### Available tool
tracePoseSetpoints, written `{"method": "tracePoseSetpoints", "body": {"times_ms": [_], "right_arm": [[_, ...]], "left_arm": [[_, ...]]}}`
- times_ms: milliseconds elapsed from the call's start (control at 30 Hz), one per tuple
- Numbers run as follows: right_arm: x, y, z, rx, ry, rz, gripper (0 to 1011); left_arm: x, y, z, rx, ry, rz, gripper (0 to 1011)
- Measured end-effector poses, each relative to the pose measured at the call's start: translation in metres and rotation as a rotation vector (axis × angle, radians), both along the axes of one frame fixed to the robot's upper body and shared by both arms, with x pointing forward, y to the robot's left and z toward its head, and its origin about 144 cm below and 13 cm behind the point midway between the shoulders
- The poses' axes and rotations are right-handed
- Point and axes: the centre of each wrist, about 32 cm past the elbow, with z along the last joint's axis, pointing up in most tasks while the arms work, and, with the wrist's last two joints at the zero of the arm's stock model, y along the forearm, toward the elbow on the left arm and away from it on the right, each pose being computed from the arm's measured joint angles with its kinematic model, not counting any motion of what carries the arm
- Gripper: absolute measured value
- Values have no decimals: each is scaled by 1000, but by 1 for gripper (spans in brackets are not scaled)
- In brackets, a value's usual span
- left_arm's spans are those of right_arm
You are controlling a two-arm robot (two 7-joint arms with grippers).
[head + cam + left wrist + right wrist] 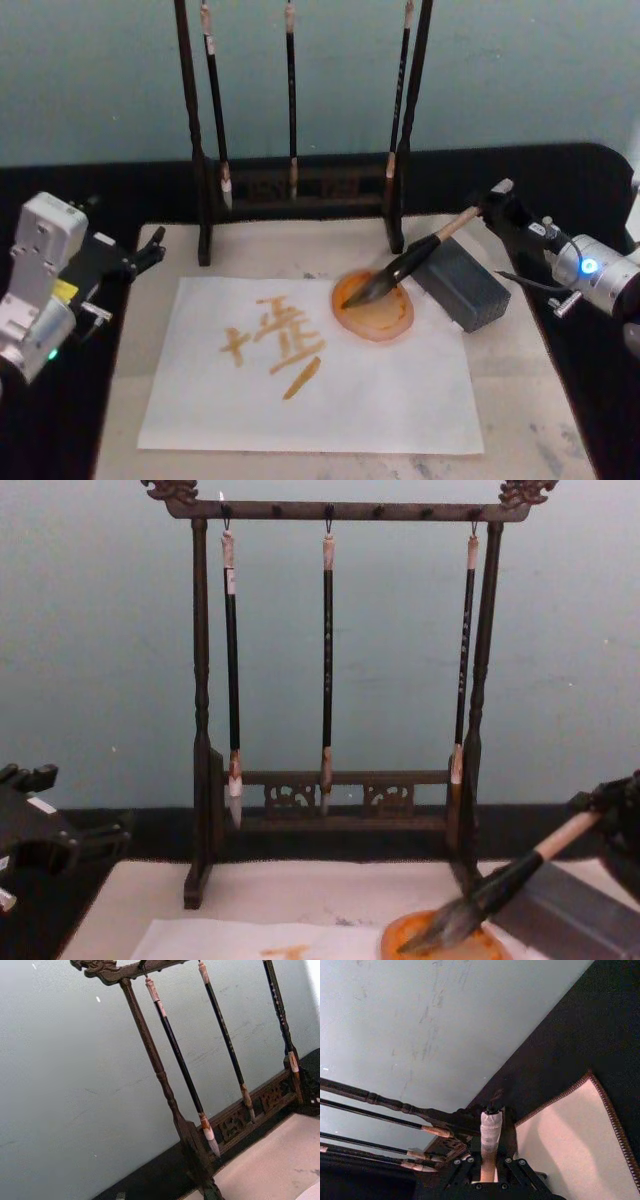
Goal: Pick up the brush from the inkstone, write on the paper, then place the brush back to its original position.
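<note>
My right gripper (488,212) clamps the pale handle of the big black-shafted, bushy-bristled brush (408,264), its tip resting on the round orange inkstone (385,322). The thin white paper (400,400) bears orange strokes, so I judge only release remains. My left gripper (140,256) hangs parked at the left.

Dim, flat light lay over all 4 views, soft focus throughout, the paper (330,400) was the brightest patch, a broad soft shadow crossed the felt mat (590,1125) in the right wrist view, the wall (100,630) looked grainy.
</note>
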Motion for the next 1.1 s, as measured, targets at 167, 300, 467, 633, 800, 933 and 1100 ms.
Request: {"method": "tracePoseSetpoints", "body": {"times_ms": [167,300,467,633,800,933,1100], "right_arm": [[1,0,-1,1,3,-3,172],[1,0,0,-6,2,-2,172],[1,0,0,-9,0,-1,172],[1,0,0,-8,0,-2,172],[1,0,0,-7,0,-3,172],[1,0,0,-6,0,-3,172],[1,0,0,-6,1,-3,237]], "left_arm": [[0,0,0,0,0,0,1010],[0,0,0,0,0,0,1010],[0,0,0,0,0,0,1009],[0,0,0,0,0,0,1010],[0,0,0,0,0,0,1010],[0,0,0,0,0,0,1010],[0,0,0,0,0,0,1010]]}}
